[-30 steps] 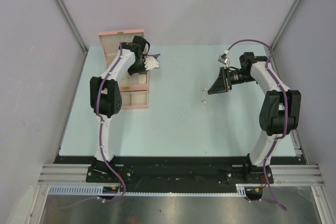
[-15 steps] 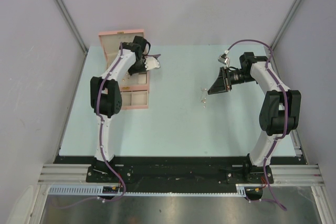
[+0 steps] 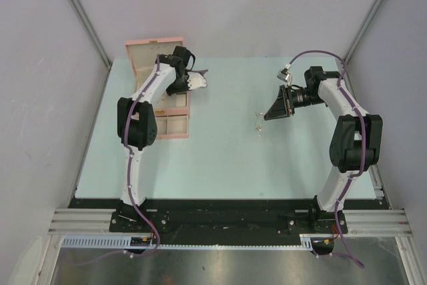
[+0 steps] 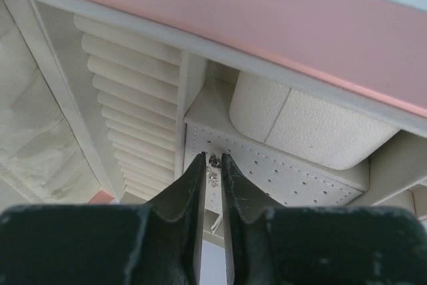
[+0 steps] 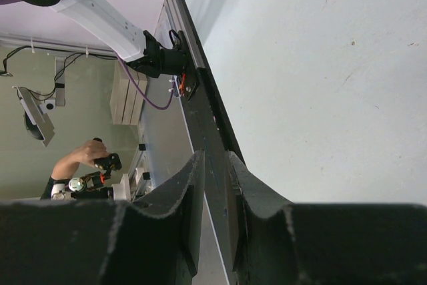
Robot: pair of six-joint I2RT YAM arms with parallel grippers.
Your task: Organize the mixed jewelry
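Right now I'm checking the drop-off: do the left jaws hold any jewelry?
Yes, a tiny silvery piece sits pinched between the nearly closed jaws above the box.

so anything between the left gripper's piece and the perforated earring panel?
Nothing visible. The left gripper holds a small silvery piece right at the perforated panel of the pink jewelry box; the padded roll sits beyond it.
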